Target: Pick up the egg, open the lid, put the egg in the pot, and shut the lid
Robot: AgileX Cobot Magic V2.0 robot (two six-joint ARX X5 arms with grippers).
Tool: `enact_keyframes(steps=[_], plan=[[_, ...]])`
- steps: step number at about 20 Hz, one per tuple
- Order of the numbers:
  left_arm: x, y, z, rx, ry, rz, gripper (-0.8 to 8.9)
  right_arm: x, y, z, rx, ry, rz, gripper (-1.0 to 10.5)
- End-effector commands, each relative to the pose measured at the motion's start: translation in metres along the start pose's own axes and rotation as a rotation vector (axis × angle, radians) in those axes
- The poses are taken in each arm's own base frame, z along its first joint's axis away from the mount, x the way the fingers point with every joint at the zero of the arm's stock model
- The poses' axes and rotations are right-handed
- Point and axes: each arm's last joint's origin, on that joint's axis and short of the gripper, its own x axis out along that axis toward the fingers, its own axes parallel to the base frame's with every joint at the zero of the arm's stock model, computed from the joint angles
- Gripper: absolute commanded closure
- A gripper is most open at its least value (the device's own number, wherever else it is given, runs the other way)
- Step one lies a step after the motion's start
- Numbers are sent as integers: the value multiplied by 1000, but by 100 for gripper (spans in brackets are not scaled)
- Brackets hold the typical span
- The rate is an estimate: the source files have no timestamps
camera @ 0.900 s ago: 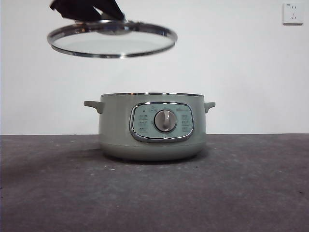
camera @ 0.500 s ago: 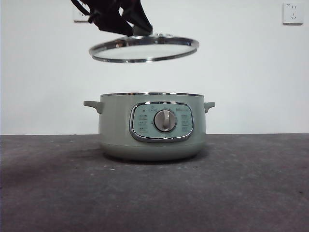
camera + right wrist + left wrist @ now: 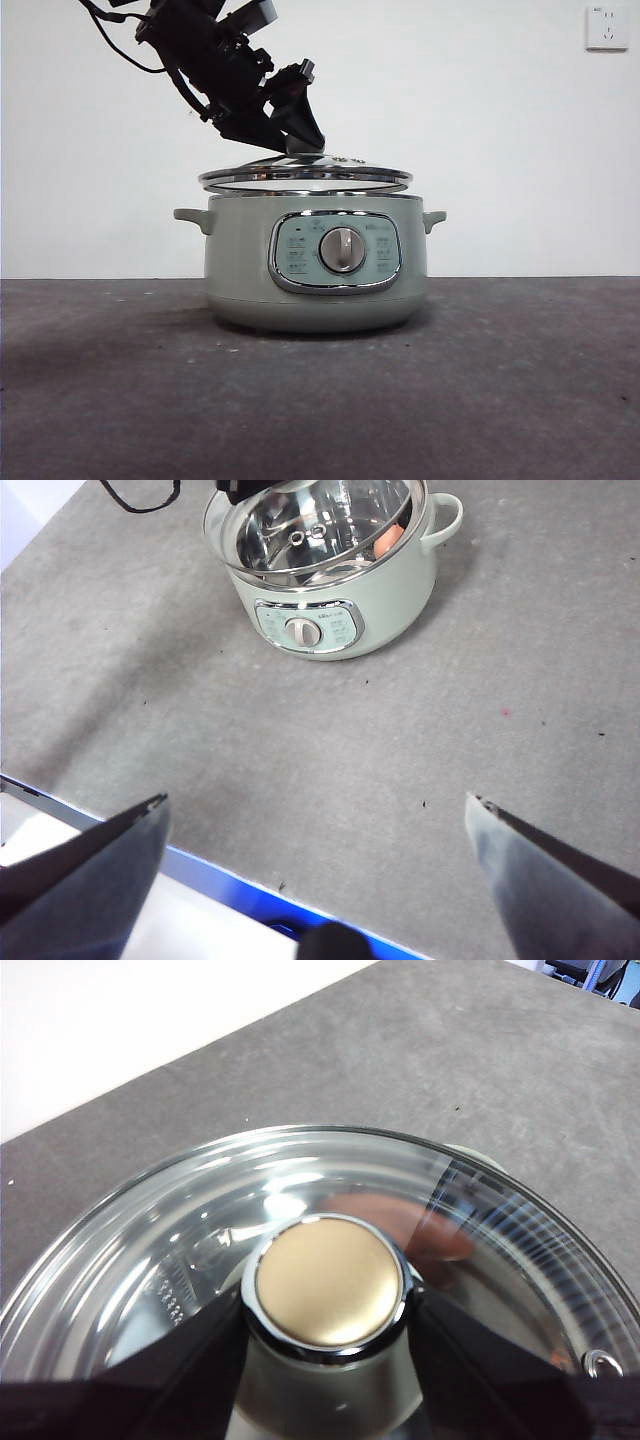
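— Well, seen the left pincer point(image 3: 300, 140)?
— Yes. Slants down from the upper left of the front view, dark and bulky, cable trailing behind, tips aimed at the pot's centre. Clamped on the knob point(image 3: 327, 1285) of the lid point(image 3: 305, 178); jaws pressed against either side of the knob in the left wrist view.
— And the lid?
— Sits very low over the pot point(image 3: 315, 262), chrome rim just above the pot's rim, a little tilted, higher on the right side in the front view. Cannot tell whether touching the rim or a hair apart.
— Egg point(image 3: 391, 540)?
— Inside the pot. Shows as a reddish-brown patch against the steel wall in the right wrist view, and as a blurred reddish shape through the glass point(image 3: 440, 1240) in the left wrist view.
— Right pincer point(image 3: 318, 820)?
— Well apart from the pot, raised above the grey surface point(image 3: 400, 730) near its front edge, looking down and across at the pot. Jaws spread wide, nothing between them.
— Pot itself?
— Upright on the surface point(image 3: 320, 400), control panel and dial point(image 3: 342, 249) facing the front camera, one small handle point(image 3: 194, 217) on each side. White wall behind, with a socket point(image 3: 606, 27) at upper right.
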Motion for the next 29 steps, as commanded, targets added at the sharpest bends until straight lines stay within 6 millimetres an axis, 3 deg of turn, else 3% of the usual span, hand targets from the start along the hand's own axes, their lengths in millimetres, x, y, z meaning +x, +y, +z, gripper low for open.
enact_keyframes(steps=[1, 14, 15, 18, 19, 25, 29], plan=[[7, -2, 4, 11, -44, -6, 820, 4, -1, -4, 10, 38, -15, 447], [14, -5, -7, -5, 30, 1, 808, 4, -2, -5, 6, 38, -26, 447], [14, -5, -7, -6, 34, 0, 765, 4, -2, -5, 5, 36, -32, 446], [14, -5, -8, -9, 44, -4, 458, 4, -2, -4, 5, 34, -40, 446], [14, -5, -8, -10, 50, -5, 429, 4, -2, -4, 5, 34, -40, 446], [10, -5, -5, -9, 39, -2, 429, 4, -3, -4, 5, 28, -63, 446], [-6, -8, 9, 5, -8, 5, 429, 4, -3, -4, 4, 28, -63, 446]])
